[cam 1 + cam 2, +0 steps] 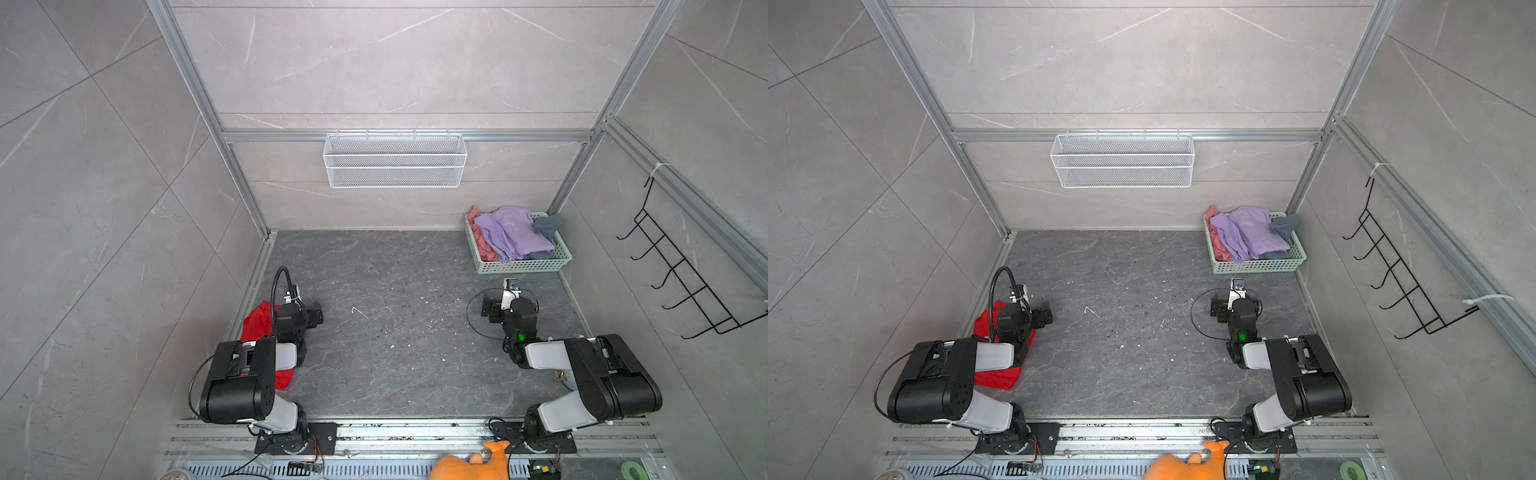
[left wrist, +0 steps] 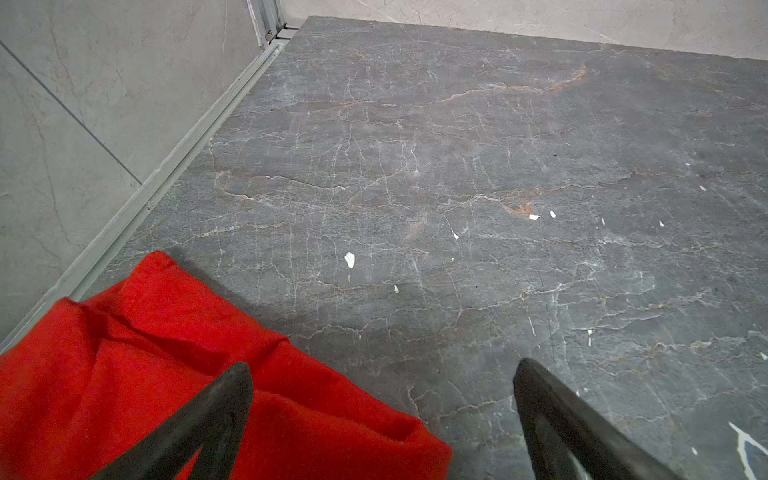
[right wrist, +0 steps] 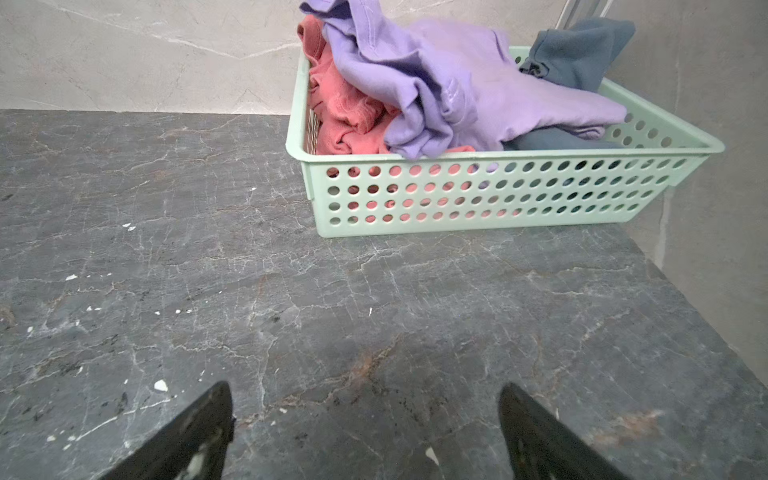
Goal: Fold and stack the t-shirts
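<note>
Hovering low over the dark surface [image 1: 395, 332], both of my tools are spread wide and holding nothing.

- Left tool [image 2: 382, 370]: beside the red t-shirt [image 2: 145, 353]. One finger shows in front of the cloth; I cannot tell whether it touches.
- Red t-shirt: a compact bundle at the left edge of the surface, against the wall rail and partly under my left arm in both top views. It looks folded enough to serve as the base of the stack (my reading, not a certainty).
- Right tool [image 3: 365, 388]: facing the green basket [image 3: 498, 195] in the far right corner, near it but apart.
- Basket load: lavender t-shirt [image 3: 478, 91] on top, pink t-shirt [image 3: 345, 108] crumpled at one end, dark grey t-shirt [image 3: 582, 54] hanging over the far rim.

Step in hand, as I judge it, is fetching the next shirt. The lavender one is uppermost, so I should pinch a single raised fold, lift straight up to clear the rim, and spread it on the open middle of the surface.

Risks:
- Dragging the pink cloth out with it.
- Tipping the light basket.
- The walls crowd that corner.

Around, none in my path: white mesh basket [image 1: 395, 160] on the back wall, black hook rack [image 1: 681, 282] on the right wall, orange plush toy [image 1: 469, 465] by the rail in front.
</note>
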